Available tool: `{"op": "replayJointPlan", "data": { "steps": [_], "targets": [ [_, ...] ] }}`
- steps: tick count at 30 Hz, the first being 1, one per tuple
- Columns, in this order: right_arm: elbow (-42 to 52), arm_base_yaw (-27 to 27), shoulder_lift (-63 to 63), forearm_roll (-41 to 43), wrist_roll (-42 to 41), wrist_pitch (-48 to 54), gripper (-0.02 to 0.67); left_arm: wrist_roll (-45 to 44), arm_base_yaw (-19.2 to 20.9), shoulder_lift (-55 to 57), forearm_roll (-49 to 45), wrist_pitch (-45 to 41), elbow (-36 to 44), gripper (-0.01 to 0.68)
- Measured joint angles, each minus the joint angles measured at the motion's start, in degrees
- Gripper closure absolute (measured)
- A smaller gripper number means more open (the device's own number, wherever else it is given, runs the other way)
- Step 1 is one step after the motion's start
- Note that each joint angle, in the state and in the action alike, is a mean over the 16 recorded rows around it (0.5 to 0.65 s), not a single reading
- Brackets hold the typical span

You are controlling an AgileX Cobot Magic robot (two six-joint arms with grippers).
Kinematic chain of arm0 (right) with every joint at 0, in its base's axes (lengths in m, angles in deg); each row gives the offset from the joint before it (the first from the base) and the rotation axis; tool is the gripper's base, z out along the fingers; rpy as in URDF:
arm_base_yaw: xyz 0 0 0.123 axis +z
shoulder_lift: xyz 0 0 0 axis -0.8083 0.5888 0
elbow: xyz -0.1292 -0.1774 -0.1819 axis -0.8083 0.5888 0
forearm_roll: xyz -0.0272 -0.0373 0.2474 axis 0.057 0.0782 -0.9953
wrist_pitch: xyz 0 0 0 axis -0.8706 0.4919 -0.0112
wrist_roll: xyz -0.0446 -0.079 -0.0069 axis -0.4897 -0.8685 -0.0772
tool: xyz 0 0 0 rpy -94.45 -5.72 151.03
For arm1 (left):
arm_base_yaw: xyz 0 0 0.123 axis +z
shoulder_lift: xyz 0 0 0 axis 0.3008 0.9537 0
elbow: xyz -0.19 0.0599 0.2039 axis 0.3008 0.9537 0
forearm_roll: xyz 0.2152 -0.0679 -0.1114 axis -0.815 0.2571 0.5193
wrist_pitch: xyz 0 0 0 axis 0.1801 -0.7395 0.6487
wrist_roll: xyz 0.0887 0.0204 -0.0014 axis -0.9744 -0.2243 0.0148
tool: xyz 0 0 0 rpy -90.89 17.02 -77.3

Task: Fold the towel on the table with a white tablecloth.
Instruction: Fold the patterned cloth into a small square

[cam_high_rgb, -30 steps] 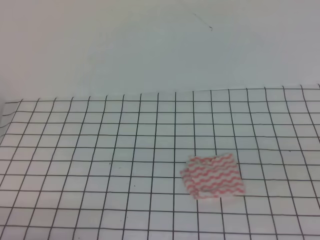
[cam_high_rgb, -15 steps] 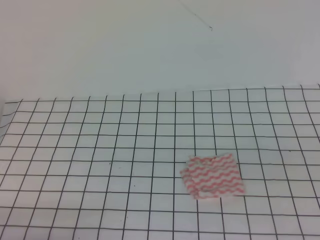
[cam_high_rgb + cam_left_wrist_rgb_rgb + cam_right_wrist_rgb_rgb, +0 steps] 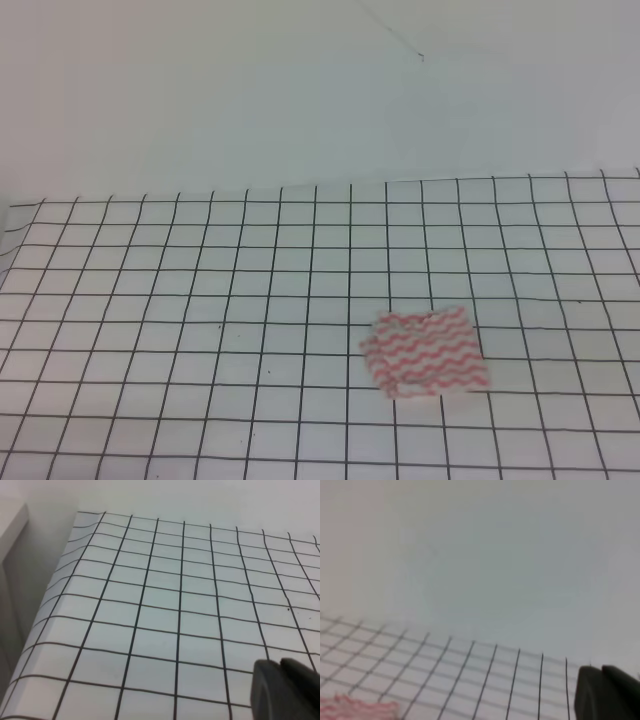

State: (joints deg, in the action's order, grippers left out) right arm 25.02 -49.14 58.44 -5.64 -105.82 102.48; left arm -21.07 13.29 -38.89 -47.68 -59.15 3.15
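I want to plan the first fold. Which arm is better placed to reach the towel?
Probably the right. The towel lies right of the middle on the tablecloth, and its edge shows in the right wrist view. The left wrist view shows only grid cloth.

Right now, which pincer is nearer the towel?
Right, judging by the wrist views. The right pincer has the towel's edge in its camera's lower left corner. The left pincer sees only bare tablecloth.

White towel (image 3: pixel 425 352) with wavy red-pink stripes. White tablecloth (image 3: pixel 200 300) under it, thin black grid of squares. Plain pale wall (image 3: pixel 300 90) behind. Dark grey claw tips at left (image 3: pixel 285 690) and right (image 3: pixel 605 695).
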Motion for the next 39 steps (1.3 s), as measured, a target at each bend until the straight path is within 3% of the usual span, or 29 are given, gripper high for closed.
{"op": "replayJointPlan", "data": {
  "steps": [9, 14, 39],
  "targets": [
    [12.8, -0.8, -6.0, 14.0, 18.1, 0.5, 0.65, 0.0, 0.0, 0.0, 0.0, 0.0, 0.1, 0.673],
    [17.0, -0.8, -9.7, 18.5, 24.0, 2.9, 0.65, 0.0, 0.0, 0.0, 0.0, 0.0, 0.1, 0.673],
    [18.4, -0.8, -12.2, 19.3, 23.2, 6.7, 0.65, 1.0, 0.0, 0.1, -0.1, 0.0, 0.2, 0.673]
  ]
}}
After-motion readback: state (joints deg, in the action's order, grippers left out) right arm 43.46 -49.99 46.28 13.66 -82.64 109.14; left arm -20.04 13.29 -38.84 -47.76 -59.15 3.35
